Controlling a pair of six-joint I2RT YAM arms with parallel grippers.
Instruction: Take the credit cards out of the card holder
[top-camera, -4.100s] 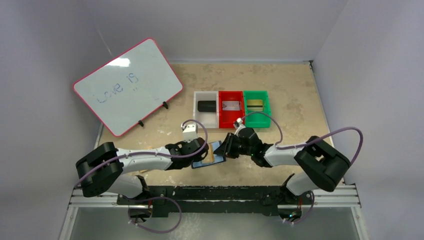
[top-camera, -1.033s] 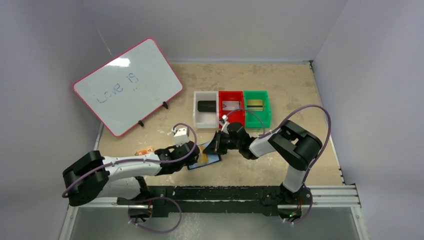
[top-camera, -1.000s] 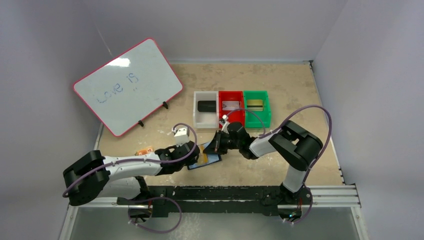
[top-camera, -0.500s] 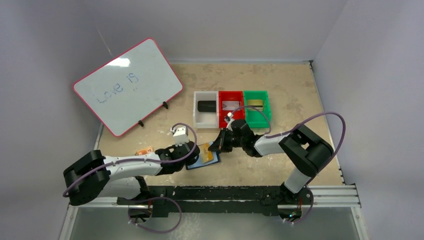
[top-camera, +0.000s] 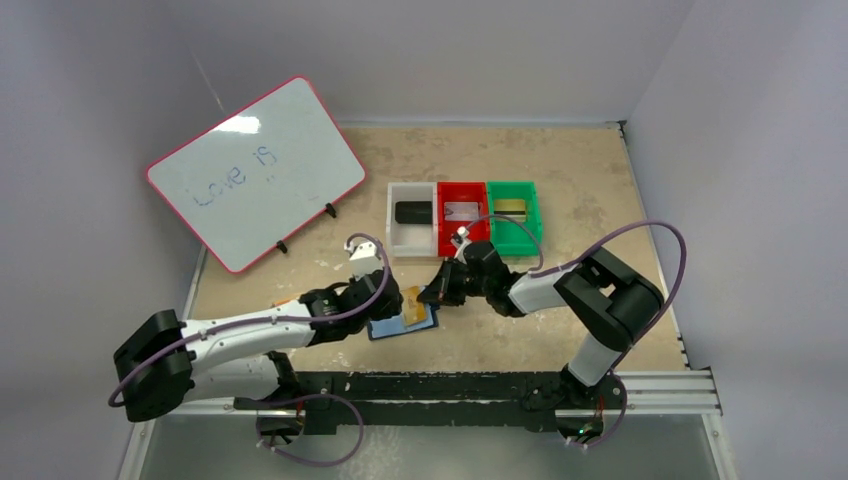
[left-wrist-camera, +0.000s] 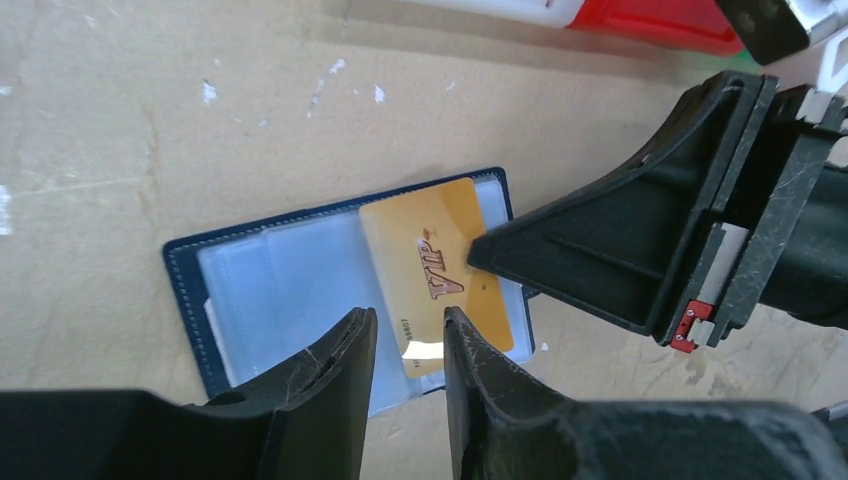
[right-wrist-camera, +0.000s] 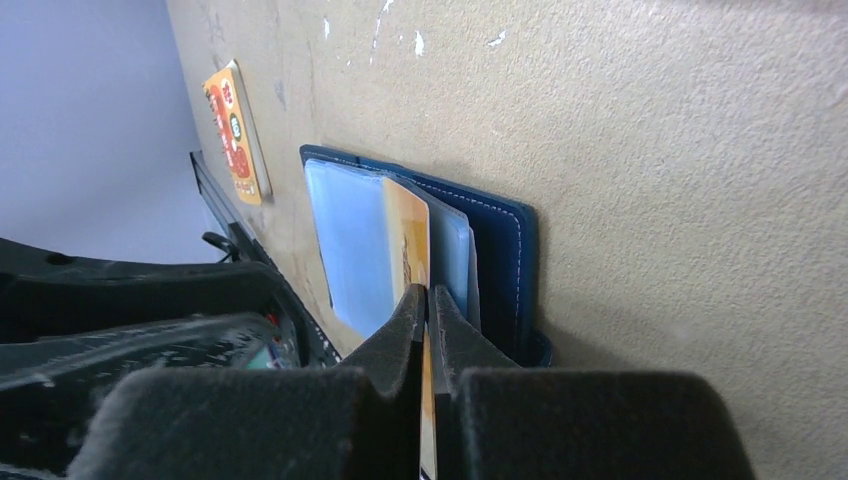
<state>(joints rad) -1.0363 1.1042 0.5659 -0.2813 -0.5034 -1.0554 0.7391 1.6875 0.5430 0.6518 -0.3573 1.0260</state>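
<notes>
The left fingers (left-wrist-camera: 330, 375) hover slightly parted, holding nothing, over the near edge of the wallet (left-wrist-camera: 250, 290), which lies open and flat on the desk (left-wrist-camera: 150, 120). A gold card (left-wrist-camera: 440, 270) lies askew on one half, its edge pinched by the right fingers (left-wrist-camera: 600, 250).

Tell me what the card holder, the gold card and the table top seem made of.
The card holder: navy leather or imitation, judging by the stitched edge; pockets of clear, slightly glossy plastic film. The gold card: stiff glossy plastic, with a glare patch and printed lettering. The table top: matte tan board, perhaps cork or fibreboard, speckled and scuffed white.
</notes>
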